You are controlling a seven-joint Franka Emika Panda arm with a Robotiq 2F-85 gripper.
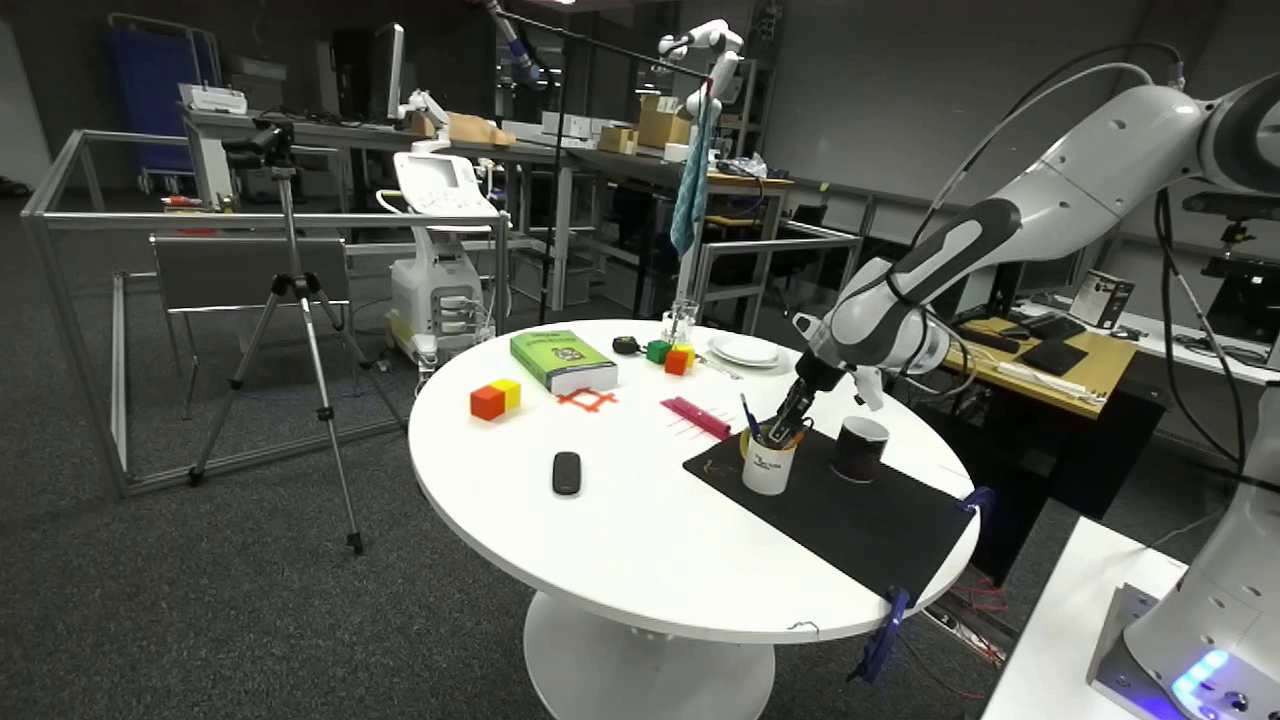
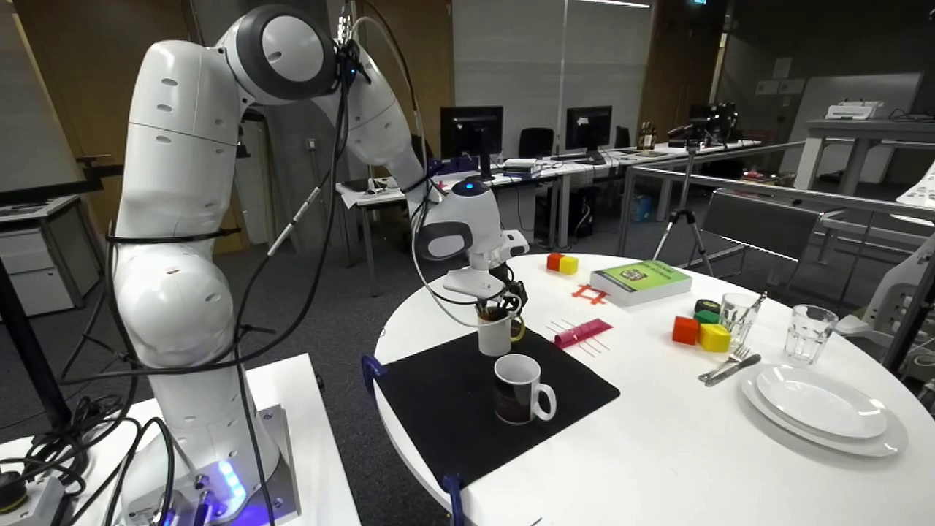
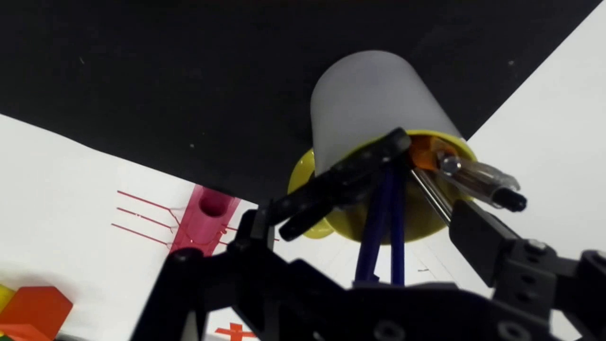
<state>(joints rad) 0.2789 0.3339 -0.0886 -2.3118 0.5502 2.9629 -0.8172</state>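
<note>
Counter: white, round.
Mat: black, on counter.
End effector: tilted downward, fingers spread, nothing visibly pinched.
Mug: white, upright on mat, mouth at the fingertips.
Pens: blue, in mug, between fingers, long axes toward end effector's body.

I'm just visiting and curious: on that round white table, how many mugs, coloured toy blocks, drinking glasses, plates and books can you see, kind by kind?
Mugs: 2
Red blocks: 2
Yellow blocks: 2
Green blocks: 1
Drinking glasses: 2
Plates: 2
Books: 1
Total: 12
</note>
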